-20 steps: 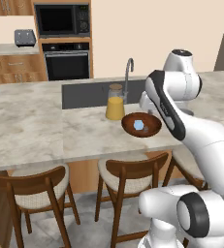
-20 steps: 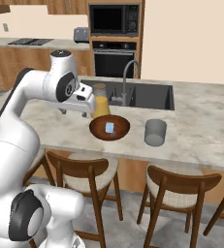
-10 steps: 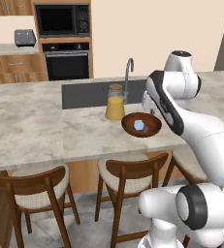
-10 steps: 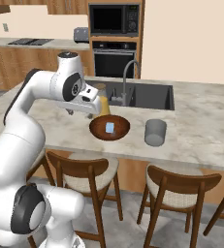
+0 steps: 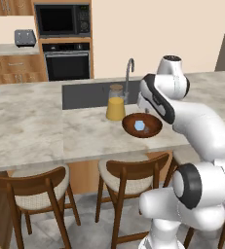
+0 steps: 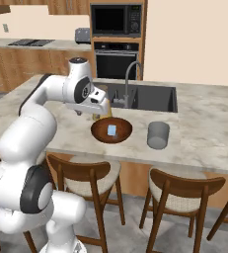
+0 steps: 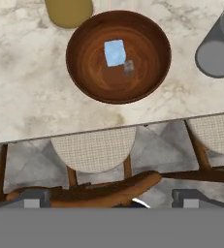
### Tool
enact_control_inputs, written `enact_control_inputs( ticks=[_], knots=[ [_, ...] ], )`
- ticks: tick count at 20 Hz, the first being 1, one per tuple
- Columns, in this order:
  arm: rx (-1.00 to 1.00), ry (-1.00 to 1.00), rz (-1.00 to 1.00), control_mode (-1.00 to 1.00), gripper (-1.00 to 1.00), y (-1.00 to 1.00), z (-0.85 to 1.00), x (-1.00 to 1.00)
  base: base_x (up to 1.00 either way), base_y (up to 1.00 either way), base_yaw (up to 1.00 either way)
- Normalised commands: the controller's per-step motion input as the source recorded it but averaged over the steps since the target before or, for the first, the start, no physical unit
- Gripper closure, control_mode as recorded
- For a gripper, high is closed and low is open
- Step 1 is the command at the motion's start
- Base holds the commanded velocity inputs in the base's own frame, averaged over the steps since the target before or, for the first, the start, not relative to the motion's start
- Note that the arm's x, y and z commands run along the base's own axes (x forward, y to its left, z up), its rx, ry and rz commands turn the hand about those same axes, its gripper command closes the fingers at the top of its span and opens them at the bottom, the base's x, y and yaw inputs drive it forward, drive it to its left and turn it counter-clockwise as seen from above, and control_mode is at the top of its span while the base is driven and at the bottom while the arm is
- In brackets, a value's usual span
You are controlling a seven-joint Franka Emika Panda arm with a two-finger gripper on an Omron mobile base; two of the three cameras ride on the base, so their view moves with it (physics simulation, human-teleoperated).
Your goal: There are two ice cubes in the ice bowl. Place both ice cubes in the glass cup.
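Wooden ice bowl (image 7: pixel 118 57) holding one visible pale blue ice cube (image 7: pixel 115 52) sits on the marble tabletop (image 7: pixel 26 92) beside the grey glass cup (image 7: pixel 218 48), fingers (image 7: pixel 33 204) spread wide apart above.

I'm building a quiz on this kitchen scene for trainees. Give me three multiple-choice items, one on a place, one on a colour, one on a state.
1. Where is the pale blue ice cube?
A. in the wooden bowl
B. in the grey cup
C. in the sink

2. What colour is the liquid in the glass jar?
A. green
B. orange
C. clear

3. How does the gripper stand?
A. shut on an ice cube
B. shut on the cup
C. open, holding nothing

Answers:
1. A: the hand view shows the cube lying inside the wooden bowl, apart from the grey cup.
2. B: the left base view shows orange liquid filling the jar's lower part.
3. C: the fingertips sit wide apart at the bottom of the hand view, with nothing between them.
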Motion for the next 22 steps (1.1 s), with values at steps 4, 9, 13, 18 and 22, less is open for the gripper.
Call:
enact_control_inputs(
  ticks=[4, 9, 13, 18, 22],
  knots=[
    [0.00, 0.00, 0.00, -1.00, -1.00, -0.13, -0.29, 0.62, 0.00, 0.00, 0.00],
    [0.00, 0.02, 0.00, -1.00, -1.00, -0.13, -0.33, 0.43, 0.00, 0.00, 0.00],
    [0.00, 0.00, 0.00, -1.00, -1.00, -0.01, -0.15, 0.08, 0.00, 0.00, 0.00],
    [0.00, 0.01, 0.00, -1.00, -1.00, 0.00, 0.00, 0.02, 0.00, 0.00, 0.00],
    [0.00, 0.00, 0.00, -1.00, -1.00, 0.00, 0.00, 0.03, 0.00, 0.00, 0.00]
  ],
)
